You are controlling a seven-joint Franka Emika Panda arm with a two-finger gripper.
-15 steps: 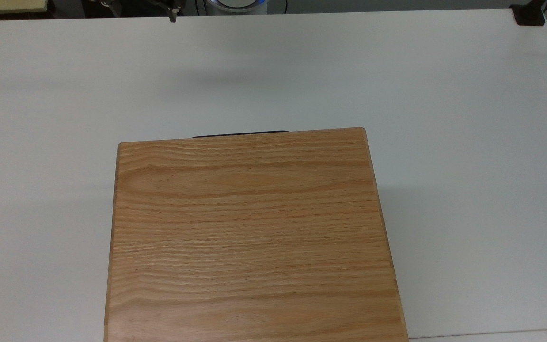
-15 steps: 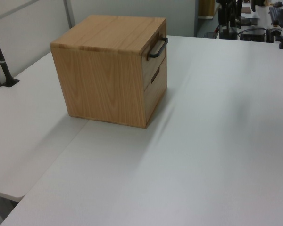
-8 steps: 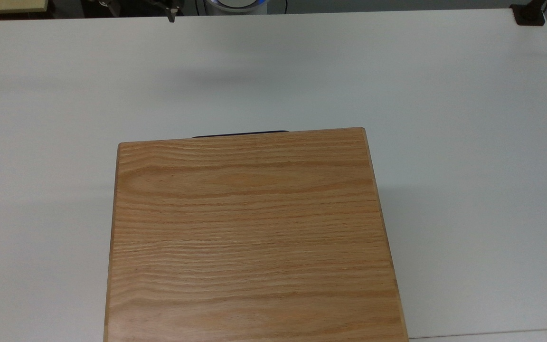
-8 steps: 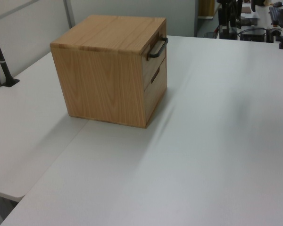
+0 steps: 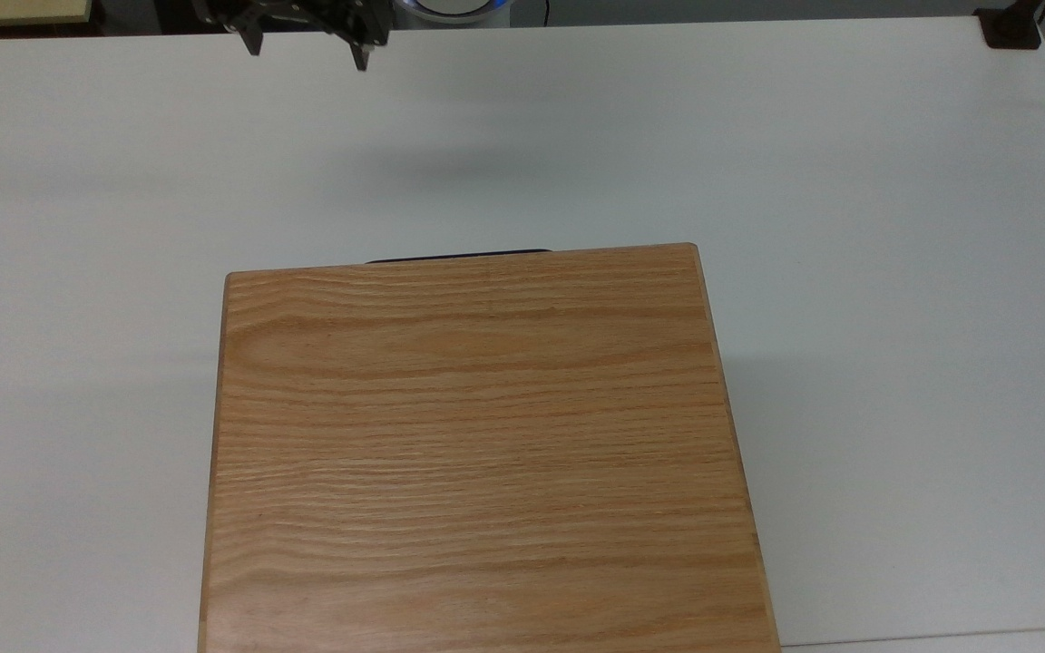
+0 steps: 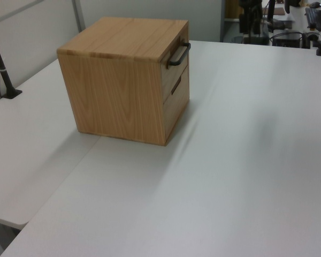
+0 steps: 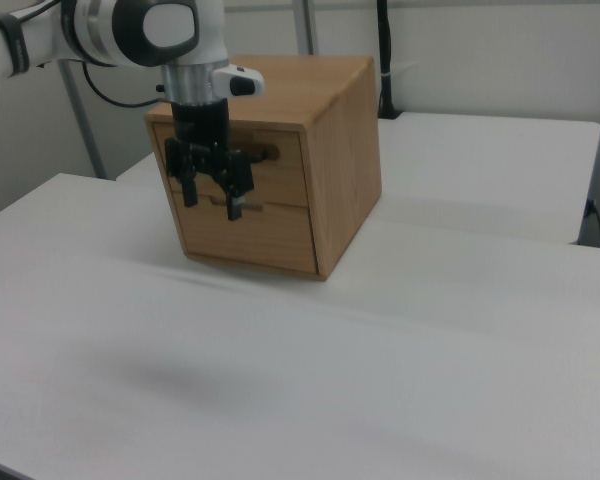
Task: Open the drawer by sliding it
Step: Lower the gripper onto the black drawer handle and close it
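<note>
The oak cabinet (image 5: 486,453) stands on the white table, its front facing the top view's upper edge. The drawer (image 6: 175,68) is the upper front panel and sits flush with the cabinet, pushed in. Its black bar handle (image 6: 179,55) shows as a thin dark strip (image 5: 459,257) in the top view. My gripper (image 5: 307,50) hangs open over the table's far edge, well away from the handle, with nothing between its fingers. In the right view the gripper (image 7: 212,200) overlaps the drawer front (image 7: 280,180) and hides most of the handle.
A lower panel with a slot recess (image 6: 176,104) sits under the drawer. Bare white table (image 5: 758,136) lies between the gripper and the cabinet. A black clamp (image 5: 1012,27) is at the top view's upper right corner. A black post (image 6: 1,67) stands at the left view's left.
The gripper has come further into the top view, moving down toward the cabinet; both fingers now show. The cabinet and drawer have not moved.
</note>
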